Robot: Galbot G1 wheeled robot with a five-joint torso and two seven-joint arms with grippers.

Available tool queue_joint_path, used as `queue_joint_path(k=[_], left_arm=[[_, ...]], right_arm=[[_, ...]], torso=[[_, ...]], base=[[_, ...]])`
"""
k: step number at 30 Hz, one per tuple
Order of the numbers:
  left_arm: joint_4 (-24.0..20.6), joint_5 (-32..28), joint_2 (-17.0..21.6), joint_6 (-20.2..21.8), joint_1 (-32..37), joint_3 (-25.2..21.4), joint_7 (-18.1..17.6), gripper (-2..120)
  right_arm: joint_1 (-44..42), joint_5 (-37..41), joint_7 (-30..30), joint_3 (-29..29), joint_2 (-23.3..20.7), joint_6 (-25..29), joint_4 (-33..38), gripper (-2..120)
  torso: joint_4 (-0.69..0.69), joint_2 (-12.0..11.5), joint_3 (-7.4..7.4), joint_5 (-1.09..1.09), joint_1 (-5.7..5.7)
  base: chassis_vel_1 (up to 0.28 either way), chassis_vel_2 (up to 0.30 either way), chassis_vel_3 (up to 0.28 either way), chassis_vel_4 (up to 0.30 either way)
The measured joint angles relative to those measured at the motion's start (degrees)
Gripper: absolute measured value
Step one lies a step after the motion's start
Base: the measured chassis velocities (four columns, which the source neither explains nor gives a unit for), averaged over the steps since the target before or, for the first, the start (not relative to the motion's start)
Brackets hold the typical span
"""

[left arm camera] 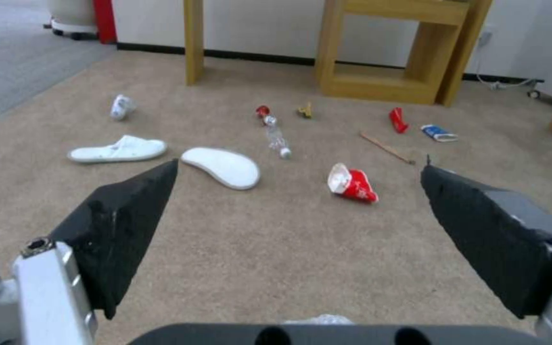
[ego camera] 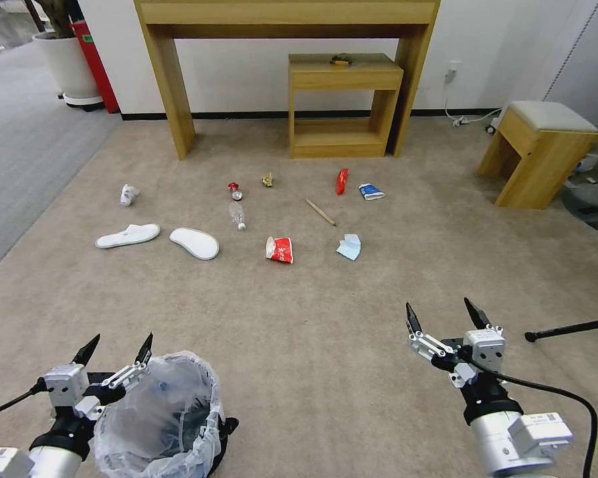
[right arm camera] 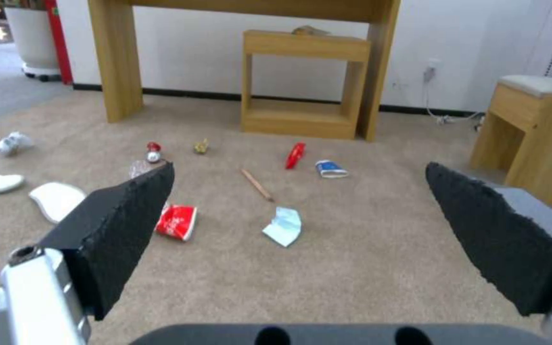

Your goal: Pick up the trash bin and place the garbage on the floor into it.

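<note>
The left end effector (ego camera: 115,350), released, was held beside the trash bin (ego camera: 159,418) at lower left; the right end effector (ego camera: 443,317), released, was held above the floor (ego camera: 325,345) at lower right.

Bright, even indoor light, soft faint shadows; head view bows at edges.

Both arms: silver cylindrical wrists, black collars, white gripper blocks. Left gripper (ego camera: 116,350) and right gripper (ego camera: 443,313) carry black pointed foam-faced fingers (right arm camera: 122,225). Black cables trail off each wrist; barcode-like labels there.
</note>
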Motion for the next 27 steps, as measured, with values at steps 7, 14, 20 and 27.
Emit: queue_joint_path(k=[7,14,20,27], left_arm=[[0.2,0.0,-0.1,-0.1,0.1,-0.3,0.0,100],[0.5,0.2,-0.2,-0.3,0.0,0.0,0.2,100],[0.8,0.3,-0.2,-0.3,-0.3,0.0,0.4,100],[1.4,0.3,-0.1,-0.1,-0.6,0.0,0.4,100]], right_arm=[[0.2,-0.5,0.3,-0.5,0.1,-0.2,0.0,100],[0.4,-0.7,0.4,-0.6,0.1,-0.5,-0.5,100],[0.9,-0.7,0.4,-0.6,0.1,-0.8,-1.0,100],[1.4,-0.7,0.4,-0.8,0.1,-1.3,-1.5,100]], torso=[[0.0,0.0,0.0,0.0,0.0],[0.0,0.0,0.0,0.0,0.0],[0.0,0.0,0.0,0.0,0.0],[0.0,0.0,0.0,0.0,0.0]], base=[[0.0,0.0,0.0,0.0],[0.0,0.0,0.0,0.0],[0.0,0.0,0.0,0.0],[0.0,0.0,0.0,0.0]])
